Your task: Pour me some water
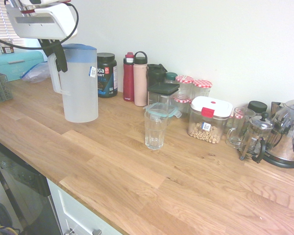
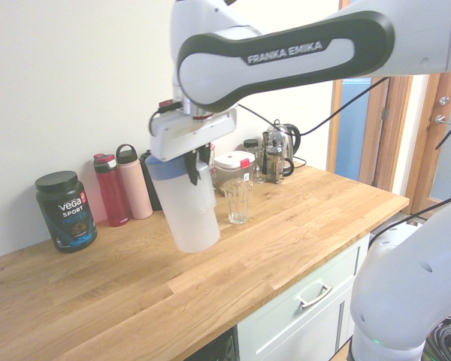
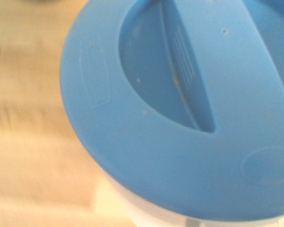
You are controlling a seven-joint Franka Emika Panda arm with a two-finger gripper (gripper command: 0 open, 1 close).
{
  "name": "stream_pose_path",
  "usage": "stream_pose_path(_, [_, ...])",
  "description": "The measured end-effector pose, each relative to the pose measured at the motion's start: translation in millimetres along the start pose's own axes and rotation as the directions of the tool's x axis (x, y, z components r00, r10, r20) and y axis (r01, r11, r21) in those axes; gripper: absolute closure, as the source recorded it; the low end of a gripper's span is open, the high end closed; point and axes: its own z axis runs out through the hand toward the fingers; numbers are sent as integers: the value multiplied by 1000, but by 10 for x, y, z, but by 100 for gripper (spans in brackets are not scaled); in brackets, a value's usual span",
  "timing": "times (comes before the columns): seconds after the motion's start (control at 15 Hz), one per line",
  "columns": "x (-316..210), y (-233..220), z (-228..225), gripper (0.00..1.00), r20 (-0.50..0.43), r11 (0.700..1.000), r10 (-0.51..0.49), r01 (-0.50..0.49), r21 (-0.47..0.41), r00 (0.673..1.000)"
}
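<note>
Here the claw (image 1: 61, 67) pointed down at the tall frosted-white plastic jug with the blue lid (image 1: 80, 83), its fingers closed on the upper part of the side handle (image 1: 55, 78)! The jug was held above the light wooden surface (image 1: 112, 171), any water in it hard to make out through the cloudy wall. Just beside the jug, on the wall side, came the black protein-powder tub (image 1: 107, 76), and next along, the red bottle (image 1: 129, 78) and the pink bottle with a black loop cap (image 1: 140, 79), side by side! Out in front of the storage jars, the clear, ribbed drinking glass (image 1: 155, 129) stood upright, apart from the jug. Past it sat the clear container with a white lid and red clasp (image 1: 209, 120), ring-shaped pieces inside, and then the small glass-and-steel French press (image 1: 256, 134), right by the shiny steel kettle (image 1: 286, 134) at the far end!
</note>
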Motion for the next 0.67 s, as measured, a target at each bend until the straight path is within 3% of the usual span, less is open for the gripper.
stream_pose_path(0.13, [158,429,-14,100,42,993,-120,120,-6,992])
stream_pose_path(0.33, [489,1073,58,100,93,954,-296,300,-23,951])
stream_pose_path(0.67, [1072,2023,226,100,126,829,-558,557,46,820])
